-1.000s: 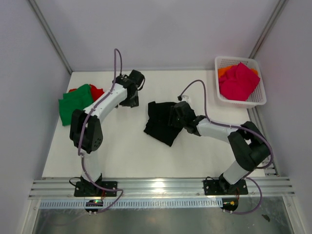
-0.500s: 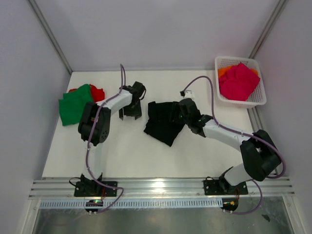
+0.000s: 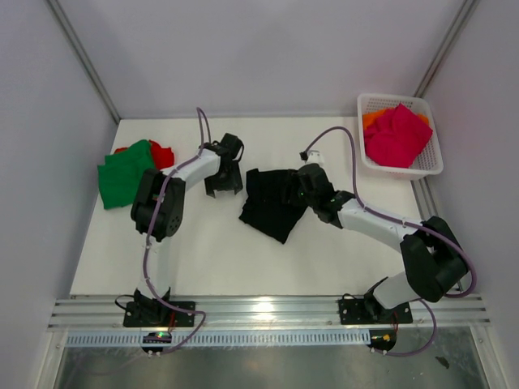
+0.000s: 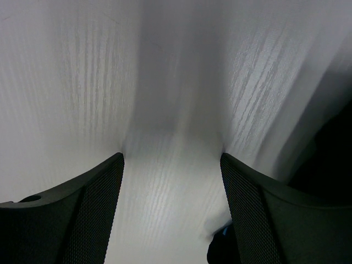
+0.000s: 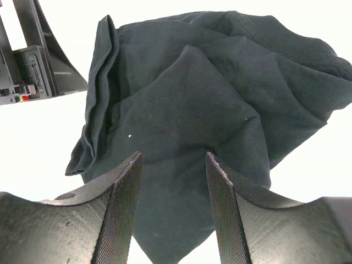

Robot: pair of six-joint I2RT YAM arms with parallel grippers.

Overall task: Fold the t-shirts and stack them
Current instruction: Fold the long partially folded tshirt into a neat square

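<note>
While the left fingers point(image 4: 93, 214), spread apart, had edged across the table point(image 4: 82, 82) to just beside the black t-shirt point(image 5: 181, 99), the right fingers point(image 5: 118, 220) hung parted over it, seemingly ready to fold

Left tool point(image 3: 221, 186) nearer the black t-shirt point(image 3: 272, 207), right tool point(image 3: 297, 189) slightly farther right

Top external: high behind the arm bases, looking down on the whole worktop point(image 3: 219, 251); left wrist: close over bare worktop just left of the black t-shirt point(image 3: 272, 203), past the left fingers point(image 4: 88, 220); right wrist: close over that shirt, past the right fingers point(image 5: 110, 220), a patch shared with the top view.
</note>
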